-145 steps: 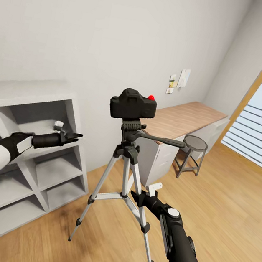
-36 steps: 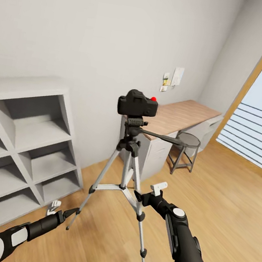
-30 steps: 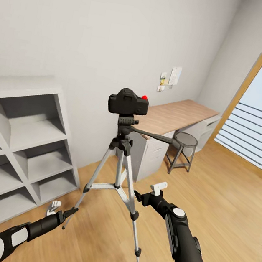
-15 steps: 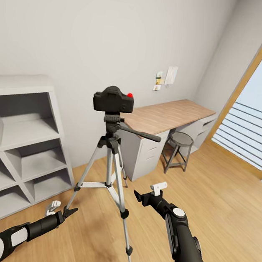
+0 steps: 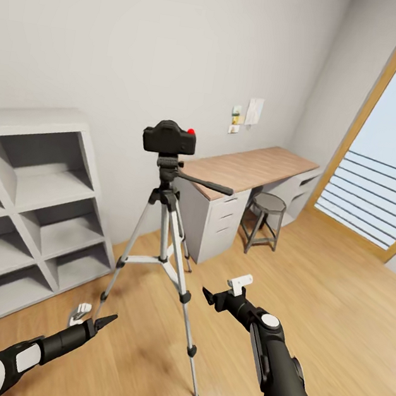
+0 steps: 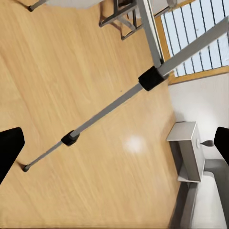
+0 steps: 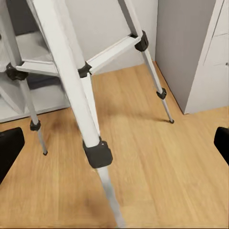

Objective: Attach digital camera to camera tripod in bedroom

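In the bedroom, by the white wall: your scene now.
Camera: it sits on top of the tripod head, level, lens side away from you, red button up. You can judge it mounted.
Tripod: it stands on the plank floor between the cube shelves and the desk, three legs spread, pan handle pointing toward the desk.
Left gripper: well above the floor, some way from the tripod's feet; fingers apart, holding nothing.
Right gripper: at mid height, apart from the legs; fingers spread, empty.
Handling, camera: it looks small, rigid and light, likely smooth plastic. If you must touch it, take it across the body sides, not by the lens.
Handling, tripod: thin metal legs look stiff but top-heavy with the camera up there. A knock on a leg could tip it.
Your margin: keep both arms clear of the legs.
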Robot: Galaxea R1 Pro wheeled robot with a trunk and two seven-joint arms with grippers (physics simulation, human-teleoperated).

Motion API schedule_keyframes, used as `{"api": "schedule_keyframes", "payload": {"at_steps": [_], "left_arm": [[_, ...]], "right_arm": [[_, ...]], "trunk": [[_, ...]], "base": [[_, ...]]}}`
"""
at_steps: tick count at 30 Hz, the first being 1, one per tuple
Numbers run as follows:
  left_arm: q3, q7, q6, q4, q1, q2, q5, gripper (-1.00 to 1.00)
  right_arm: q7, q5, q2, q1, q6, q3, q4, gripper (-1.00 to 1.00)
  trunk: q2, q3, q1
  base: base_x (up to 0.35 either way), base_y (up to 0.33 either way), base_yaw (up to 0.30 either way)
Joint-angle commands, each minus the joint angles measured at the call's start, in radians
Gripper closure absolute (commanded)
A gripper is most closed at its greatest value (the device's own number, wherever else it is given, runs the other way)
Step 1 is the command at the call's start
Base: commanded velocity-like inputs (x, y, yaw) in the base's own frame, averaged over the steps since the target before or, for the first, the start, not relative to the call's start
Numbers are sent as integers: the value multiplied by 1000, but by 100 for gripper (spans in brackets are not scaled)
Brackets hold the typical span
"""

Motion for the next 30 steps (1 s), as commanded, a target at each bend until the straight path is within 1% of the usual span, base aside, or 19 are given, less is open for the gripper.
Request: {"api": "schedule_keyframes", "payload": {"at_steps": [1, 7, 22, 23, 24, 29, 30], "left_arm": [[-7, -3, 11, 0, -1, 0, 10, -100], [-7, -1, 12, 0, -1, 0, 11, -100], [-7, 11, 13, 1, -1, 0, 11, -100], [-7, 117, 13, 1, -1, 0, 11, -100], [-7, 135, 13, 0, -1, 0, 11, -100], [-7, 188, 13, 1, -1, 0, 11, -100], [-7, 251, 15, 1, -1, -1, 11, -100]], "right_arm": [[8, 7, 1, -1, 5, -4, -2, -100], [9, 9, 1, -1, 10, -4, -5, -100], [10, 6, 1, -1, 12, -5, -5, -100], [10, 5, 1, -1, 13, -5, -4, -100], [10, 4, 1, -1, 13, -5, -4, -100], [11, 4, 0, -1, 13, -6, -4, -100], [10, 1, -5, -1, 15, -7, -3, -100]], "trunk": [[-2, -2, 0], [-2, -2, 0], [-2, -2, 0], [-2, -2, 0], [-2, -2, 0], [-2, -2, 0], [-2, -2, 0]], "base": [[-332, -83, 0], [-319, -79, 0], [-28, -7, 0], [0, 0, 0], [0, 0, 0], [0, 0, 0], [0, 0, 0]]}}
